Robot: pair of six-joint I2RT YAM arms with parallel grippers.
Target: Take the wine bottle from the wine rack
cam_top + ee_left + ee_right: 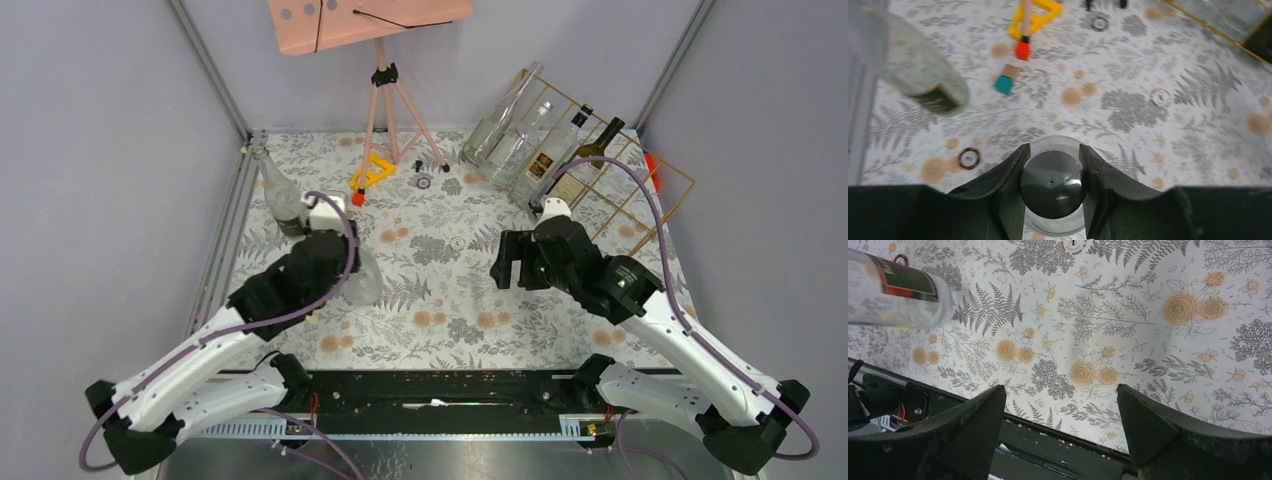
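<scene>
At the far left of the surface (440,300), a clear left bottle (278,195) stands by the wall. The left wrist view shows its dark label. Just right of it, the left tool (1054,162) is closed tight on another bottle. The top view hides that grip under the wrist and shows only the bottle's clear lower body (368,285). The wrist view looks straight down on it: the black fingers (1010,185) press the neck from both sides, and the wider glass body rings the neck below, so the bottle is upright. Whether its base rests on the surface cannot be told. Behind it lie a yellow frame (372,170) and a pink tripod (385,95). Further right, the right tool (512,262) hangs over the surface with its jaws wide apart. Its own camera shows only flowered cloth between them, and a labelled clear bottle at the upper left edge (895,290), well apart from the fingers. At the far right corner, the rack (630,190) leans back with four rack bottles (545,150) in it. The left wrist view catches only its gold edge and parts of its bottles. The gripped bottle is well apart from the rack, with the right tool between them.
</scene>
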